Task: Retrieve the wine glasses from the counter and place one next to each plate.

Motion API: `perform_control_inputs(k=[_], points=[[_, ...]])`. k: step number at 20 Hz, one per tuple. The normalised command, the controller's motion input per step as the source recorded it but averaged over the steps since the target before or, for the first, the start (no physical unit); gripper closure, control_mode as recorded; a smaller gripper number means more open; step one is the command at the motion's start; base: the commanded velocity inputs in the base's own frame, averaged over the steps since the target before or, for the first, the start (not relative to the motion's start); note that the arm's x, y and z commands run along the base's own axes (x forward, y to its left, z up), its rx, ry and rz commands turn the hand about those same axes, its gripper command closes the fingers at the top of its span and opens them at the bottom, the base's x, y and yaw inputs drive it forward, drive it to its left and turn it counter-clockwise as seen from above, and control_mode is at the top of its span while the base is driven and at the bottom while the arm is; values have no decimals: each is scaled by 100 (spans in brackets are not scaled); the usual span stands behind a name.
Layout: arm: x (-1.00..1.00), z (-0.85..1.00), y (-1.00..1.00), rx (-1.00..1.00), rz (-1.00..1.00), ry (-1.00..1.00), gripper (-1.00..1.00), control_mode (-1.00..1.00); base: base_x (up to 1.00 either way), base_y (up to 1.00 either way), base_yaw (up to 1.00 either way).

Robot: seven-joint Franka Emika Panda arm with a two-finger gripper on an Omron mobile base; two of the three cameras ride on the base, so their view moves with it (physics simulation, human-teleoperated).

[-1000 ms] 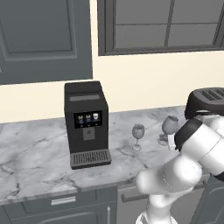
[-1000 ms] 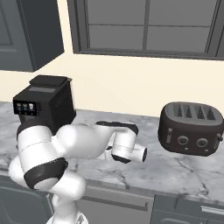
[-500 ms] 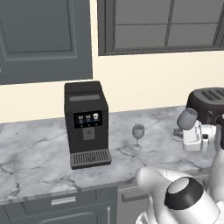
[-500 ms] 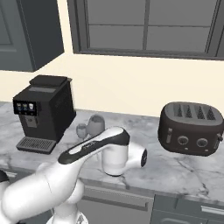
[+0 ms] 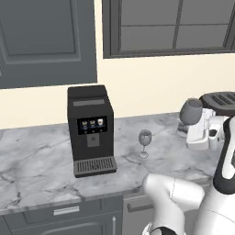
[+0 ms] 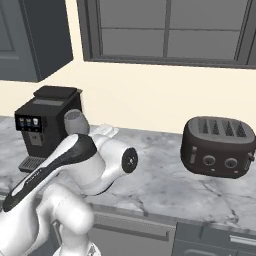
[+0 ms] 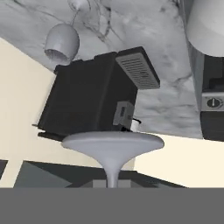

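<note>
One wine glass (image 5: 191,111) hangs above the counter (image 5: 41,165), right of the coffee machine, with my gripper (image 5: 187,127) shut on its stem. Its bowl (image 6: 76,121) rises over my arm in the right base view. The hand view is rolled upside down; there the held glass's round foot (image 7: 113,145) sits close, and its stem runs to the bottom edge. The second wine glass (image 5: 144,143) stands upright on the marble, and it appears again as the glass (image 7: 62,42) at the upper left. The plates are out of view.
A black coffee machine (image 5: 92,131) stands on the counter left of the standing glass. A dark four-slot toaster (image 6: 217,147) sits at the right end. A window and dark wall cabinets hang above. My white arm (image 6: 75,170) crosses in front of the counter's front edge.
The right-hand glass has left the counter and risen in my gripper. The arm has swung and its elbow dropped. The other glass and the cameras have stayed put.
</note>
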Motion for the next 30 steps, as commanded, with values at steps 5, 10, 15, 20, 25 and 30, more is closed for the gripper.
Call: perform_control_inputs(k=[5,10,15,20,25,30], points=[[-46,97,10,-8,0,-6,100,-100,0,0,0],[-26,28,0,-1,-1,-1,100,100,-30,-35,-25],[0,0,0,0,0,0,100,100,-2,-23,-91],[0,0,0,0,0,0,100,100,0,0,-100],[0,0,0,0,0,0,100,100,0,0,-100],[0,0,0,0,0,0,100,100,0,0,-100]])
